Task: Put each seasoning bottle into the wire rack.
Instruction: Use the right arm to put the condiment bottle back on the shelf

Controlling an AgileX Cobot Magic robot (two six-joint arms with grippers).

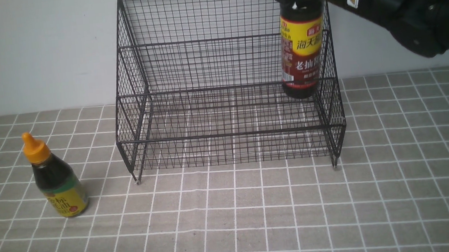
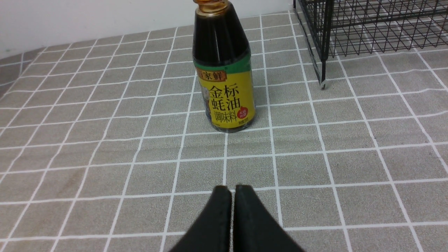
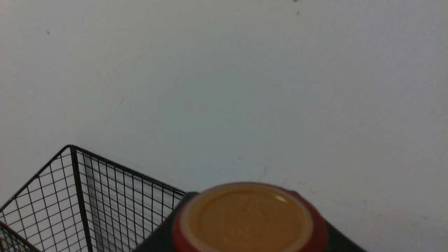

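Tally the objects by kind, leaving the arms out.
Bottles: 2, the tall bottle and the short bottle
Rack: 1
Total: 3

Black rack (image 1: 229, 134); tall bottle (image 1: 301, 48) label yellow-red, cap seemingly red-rimmed; squat bottle (image 1: 59, 185) cap orange; cloth (image 1: 258, 221) grey-checked.

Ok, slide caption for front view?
Right gripper holds tall bottle at right end of wire rack; short bottle stands outside.
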